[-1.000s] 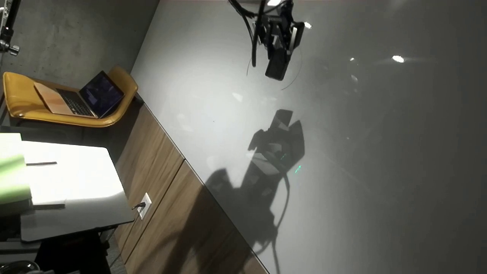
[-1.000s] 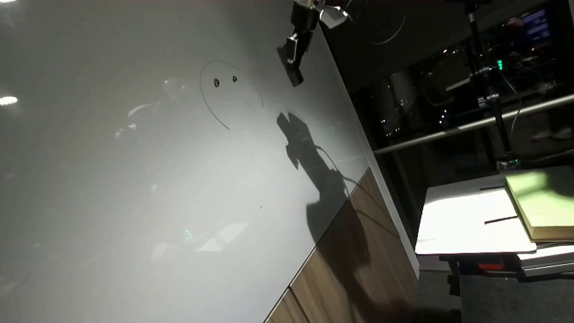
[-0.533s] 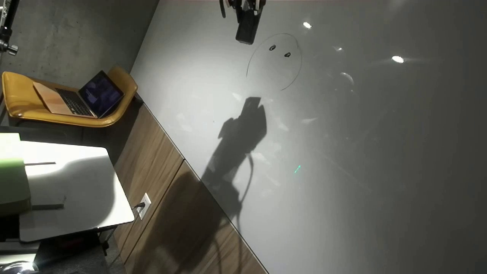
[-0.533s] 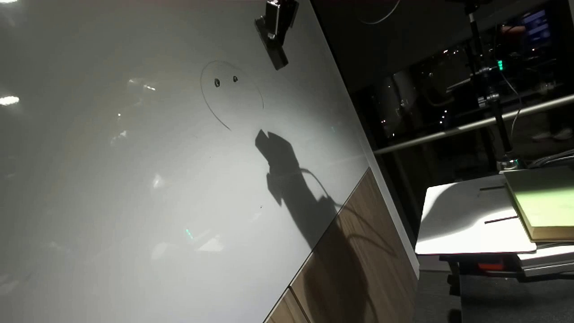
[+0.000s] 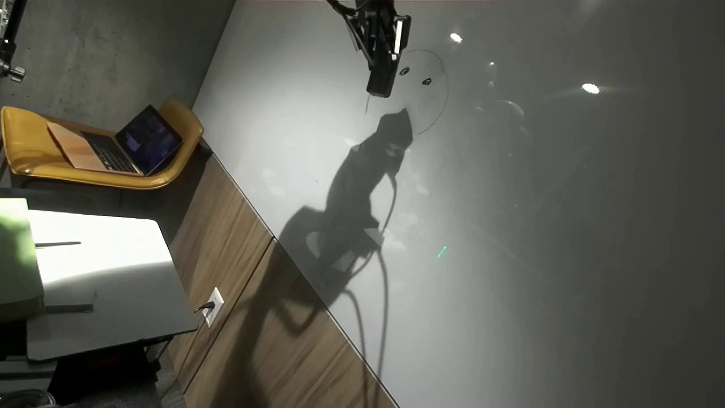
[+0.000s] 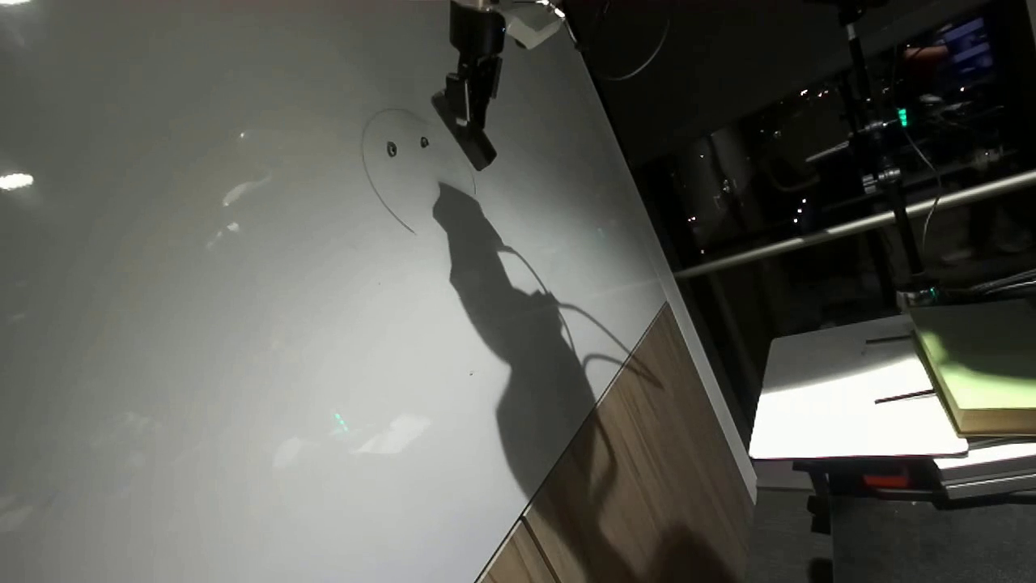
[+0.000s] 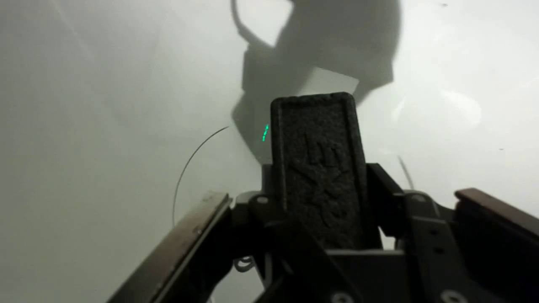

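Moving down and rightward in an exterior view since a moment ago, the black eraser (image 5: pixel 383 79) is now pointing its free end down and a little left and is hiding, together with the gripper (image 7: pixel 322 186), the upper left stretch of a thin drawn outline (image 5: pixel 447 85). Both jaws are clamping the eraser by its long sides, as the wrist view is showing; there its long axis is running from the gripper toward the top, leaning slightly left, its lettered face turning to the camera. Its long axis is slanting from upper left to lower right in an exterior view where it is hanging just right of two small dark ovals (image 6: pixel 392 149). It is being held in front of the whiteboard (image 5: pixel 538 340), though whether they are touching I cannot tell. Below it, a dark shadow (image 5: pixel 357 187) is stretching across the whiteboard and down over wooden panels (image 5: pixel 226 226). Beyond these, an open laptop (image 5: pixel 113 153) is resting on a yellow chair (image 5: pixel 22 141), and a thick green pad (image 6: pixel 983 356) is lying across one edge of a white tabletop (image 6: pixel 842 433).
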Controlling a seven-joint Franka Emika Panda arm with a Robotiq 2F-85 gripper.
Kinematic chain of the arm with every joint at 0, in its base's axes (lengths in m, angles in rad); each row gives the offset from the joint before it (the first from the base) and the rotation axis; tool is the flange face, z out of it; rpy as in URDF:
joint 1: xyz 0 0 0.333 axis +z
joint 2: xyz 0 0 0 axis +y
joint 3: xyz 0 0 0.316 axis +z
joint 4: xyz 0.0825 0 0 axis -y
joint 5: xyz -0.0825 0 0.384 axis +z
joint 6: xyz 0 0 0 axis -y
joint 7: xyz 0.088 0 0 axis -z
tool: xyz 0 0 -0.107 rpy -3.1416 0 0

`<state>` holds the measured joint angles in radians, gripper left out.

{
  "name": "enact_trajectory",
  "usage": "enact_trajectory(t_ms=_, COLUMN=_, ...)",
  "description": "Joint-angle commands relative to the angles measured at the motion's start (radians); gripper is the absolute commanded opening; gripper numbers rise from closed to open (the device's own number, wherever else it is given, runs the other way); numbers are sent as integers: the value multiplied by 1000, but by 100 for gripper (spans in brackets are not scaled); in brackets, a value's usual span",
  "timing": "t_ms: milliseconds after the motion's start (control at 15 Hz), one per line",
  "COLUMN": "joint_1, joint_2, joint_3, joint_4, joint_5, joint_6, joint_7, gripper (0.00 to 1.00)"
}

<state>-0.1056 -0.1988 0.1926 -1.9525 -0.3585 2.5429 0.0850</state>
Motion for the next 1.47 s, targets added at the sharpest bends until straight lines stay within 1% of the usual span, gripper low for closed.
enact_trajectory(t_ms=0, joint_1=6, joint_2=188, joint_3=-34, joint_4=251, joint_5=-106, joint_6=-97, joint_7=39, gripper=28)
enact_trajectory(t_ms=200, joint_1=44, joint_2=310, joint_3=-82, joint_4=419, joint_5=-148, joint_6=-162, joint_7=52, gripper=28)
enact_trajectory(t_ms=400, joint_1=86, joint_2=417, joint_3=-129, joint_4=585, joint_5=-143, joint_6=-212, joint_7=37, gripper=28)
enact_trajectory(t_ms=533, joint_1=120, joint_2=469, joint_3=-148, joint_4=692, joint_5=-118, joint_6=-269, joint_7=29, gripper=28)
enact_trajectory(t_ms=667, joint_1=159, joint_2=495, joint_3=-147, joint_4=775, joint_5=-111, joint_6=-360, joint_7=31, gripper=28)
enact_trajectory(t_ms=867, joint_1=237, joint_2=529, joint_3=-124, joint_4=898, joint_5=-99, joint_6=-468, joint_7=41, gripper=28)
enact_trajectory(t_ms=1067, joint_1=336, joint_2=573, joint_3=-103, joint_4=992, joint_5=-107, joint_6=-511, joint_7=65, gripper=28)
enact_trajectory(t_ms=1133, joint_1=365, joint_2=593, joint_3=-100, joint_4=1013, joint_5=-111, joint_6=-509, joint_7=75, gripper=28)
enact_trajectory(t_ms=1200, joint_1=369, joint_2=606, joint_3=-79, joint_4=1017, joint_5=-114, joint_6=-501, joint_7=81, gripper=28)
enact_trajectory(t_ms=1267, joint_1=383, joint_2=620, joint_3=-80, joint_4=1020, joint_5=-112, joint_6=-492, joint_7=81, gripper=28)
enact_trajectory(t_ms=1400, joint_1=388, joint_2=647, joint_3=-84, joint_4=1030, joint_5=-106, joint_6=-484, joint_7=72, gripper=28)
